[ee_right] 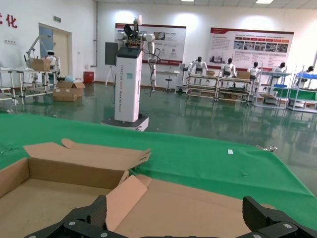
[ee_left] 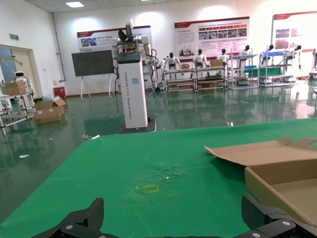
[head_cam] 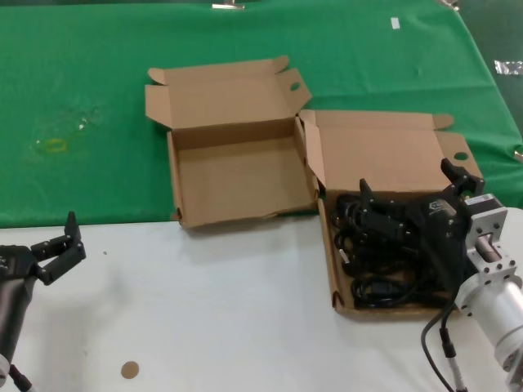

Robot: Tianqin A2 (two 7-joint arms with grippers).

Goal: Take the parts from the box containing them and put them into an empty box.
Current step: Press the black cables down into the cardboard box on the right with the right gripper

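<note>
Over right-hand box (head_cam: 384, 155), right hand (head_cam: 409, 214) hovers with fingers spread wide, nothing gripped, just above cables (head_cam: 380, 273) heaped inside. Empty box (head_cam: 237, 175) sits just beside, toward left, touching. Left hand (head_cam: 57, 249) parked over white surface (head_cam: 229, 318), fingers apart, idle. Best approach, likely: drop straight down, pinch one cable mid-length, lift clear of tangle. Head view alone shows cables; right wrist view shows only empty box, box flaps (ee_right: 124, 198), green cloth and hall beyond.
</note>
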